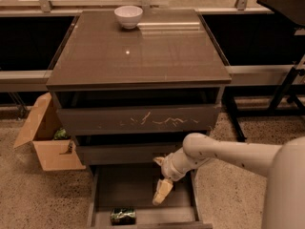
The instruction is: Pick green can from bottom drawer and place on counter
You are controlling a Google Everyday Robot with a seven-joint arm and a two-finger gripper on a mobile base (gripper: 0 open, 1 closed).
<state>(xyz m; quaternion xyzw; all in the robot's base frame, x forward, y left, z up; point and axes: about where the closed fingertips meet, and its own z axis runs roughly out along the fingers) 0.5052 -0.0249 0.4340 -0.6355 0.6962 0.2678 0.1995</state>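
- Our claw (162, 193) hangs over the open bottom drawer (125, 189), near its right side. It is tan and points down. It is open. It is apart from the green can (123, 216), which lies lower and to the left of it.
- We see the counter (143, 51) next, and it is the biggest thing. It is the shiny grey-brown top of the cabinet, and a small spot of light shines on it.
- Our arm (228, 154) is big, round and white. It comes in from the right and bends down in front of the cabinet to the claw.
- We see three drawers under the counter. The top drawer (138, 119) has white scratches on its front and is pulled out a little. The middle drawer (119, 153) has a plain front, and our arm covers its right end. The bottom drawer is pulled far out, so we can see its flat grey floor.
- We see a cardboard box (47, 149) on the speckled floor (38, 199), just left of the cabinet. Its flaps are open, and a small green thing (60, 134) shows inside.
- We see a white bowl (128, 16) standing on the counter, at the back and a bit to the left.
- We see the green can last, and it is the smallest thing. It lies on its side in the bottom drawer, close to the front wall and left of the middle. It is dark green.
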